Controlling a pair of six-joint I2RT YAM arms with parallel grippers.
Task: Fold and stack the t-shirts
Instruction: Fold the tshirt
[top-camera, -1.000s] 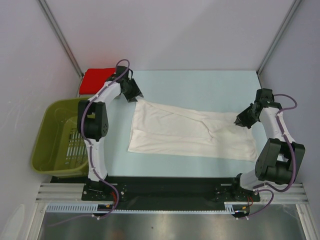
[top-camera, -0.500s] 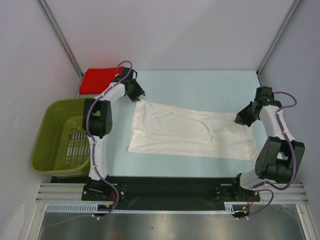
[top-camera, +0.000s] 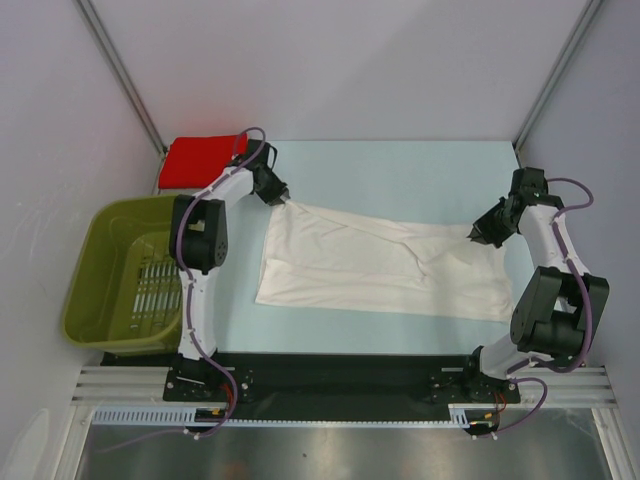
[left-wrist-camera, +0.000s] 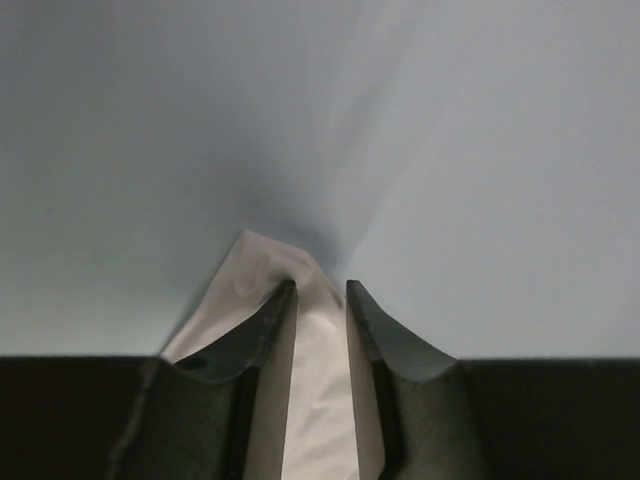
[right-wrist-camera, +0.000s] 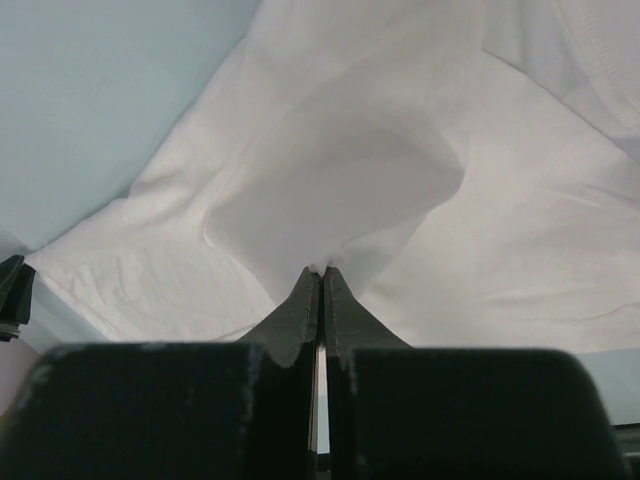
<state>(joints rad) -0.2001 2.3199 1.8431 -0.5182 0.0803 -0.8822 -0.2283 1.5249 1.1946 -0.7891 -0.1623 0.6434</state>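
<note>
White t-shirt (top-camera: 370, 262): is lying spread out flat along the middle of the light blue table (top-camera: 400, 170), its long side running left to right, with soft creases across it and its plain side showing.

Left gripper (top-camera: 283, 197): is reaching to the far left corner of the white t-shirt, where the cloth is drawing out into a point toward it. In the left wrist view the two fingers (left-wrist-camera: 262, 335) are standing a little apart, with a strip of white cloth running through the gap and bunching into a small peak just past the tips. Whether they are actually clamping the cloth cannot be told.

Right gripper (top-camera: 476, 237): is sitting at the far right corner of the white t-shirt. In the right wrist view its jaws are pressed tight together, pinching a fold of the white cloth at the very tips; the cloth is rising from that pinch in a tent shape and spreading out beyond it.

Shirt relative to grippers: the garment is stretching between the two grippers, each at one far corner, with the body of the shirt lying on the near side of both.

Red t-shirt (top-camera: 200, 158): is resting as a folded square at the far left corner of the table, just behind the left arm, apart from the white one.

Olive-green basket (top-camera: 95, 250): is sitting off the left edge of the table, beside the left arm.
</note>
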